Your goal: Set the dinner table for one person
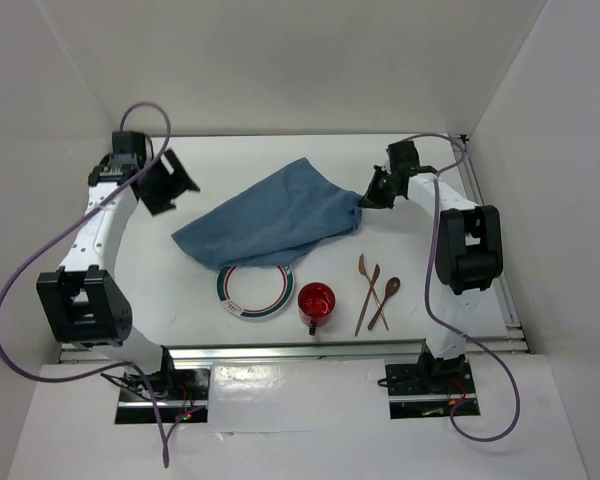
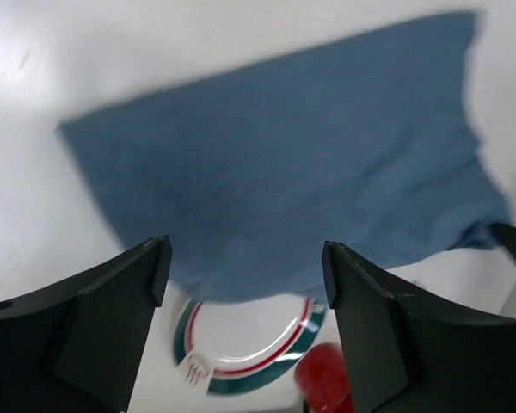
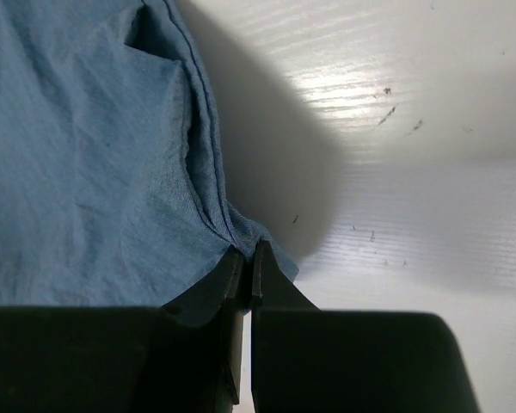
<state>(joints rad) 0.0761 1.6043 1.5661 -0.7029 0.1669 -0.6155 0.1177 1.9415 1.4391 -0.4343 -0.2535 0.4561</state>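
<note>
A blue cloth placemat [image 1: 270, 215] lies spread on the white dinner table [image 1: 230, 160], its near edge over the far rim of a white plate [image 1: 255, 292] with green and red rings. My right gripper [image 1: 365, 200] is shut on the placemat's right corner [image 3: 241, 237] and lifts it slightly. My left gripper [image 1: 172, 182] is open and empty above the table left of the cloth; its view shows the placemat [image 2: 284, 163], the plate [image 2: 249, 340] and a red cup [image 2: 327, 383] below. The red cup [image 1: 316, 303] stands right of the plate.
Three brown wooden utensils [image 1: 372, 292], a fork and two spoons, lie right of the cup. An aluminium rail [image 1: 485, 235] runs along the table's right edge. White walls enclose the back and sides.
</note>
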